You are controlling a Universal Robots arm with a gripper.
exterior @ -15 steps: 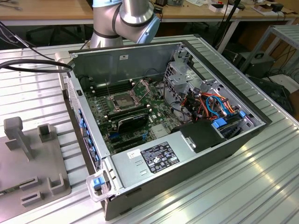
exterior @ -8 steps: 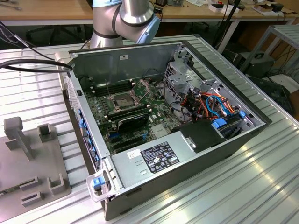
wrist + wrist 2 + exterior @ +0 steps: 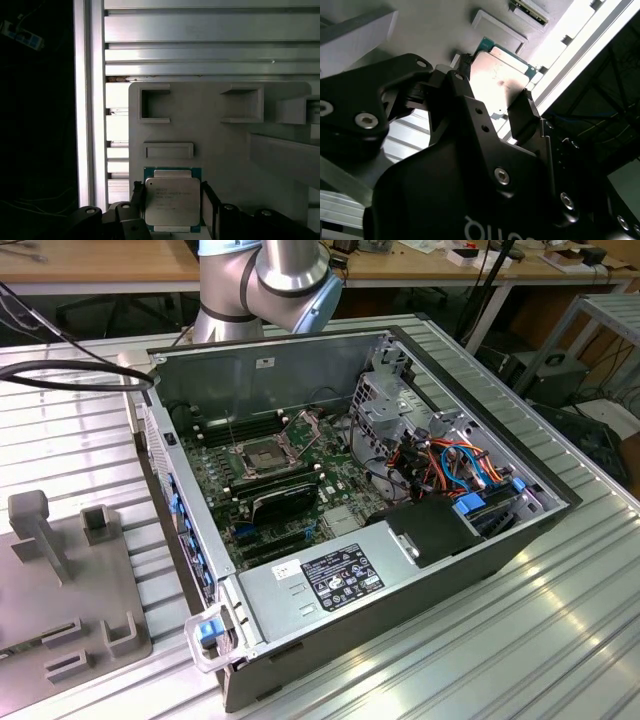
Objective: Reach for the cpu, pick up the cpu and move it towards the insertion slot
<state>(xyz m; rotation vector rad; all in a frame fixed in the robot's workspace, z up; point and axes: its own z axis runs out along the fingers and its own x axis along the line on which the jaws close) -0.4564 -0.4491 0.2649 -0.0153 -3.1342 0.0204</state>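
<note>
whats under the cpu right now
In the first wrist view the cpu is above a grey fixture plate with raised rectangular frames. The patch directly beneath is covered by the chip, which is held up above the plate.

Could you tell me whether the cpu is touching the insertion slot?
Apart. In the exterior view the insertion slot sits bare in the computer case; in the first wrist view the cpu is over a grey holder plate.
</note>
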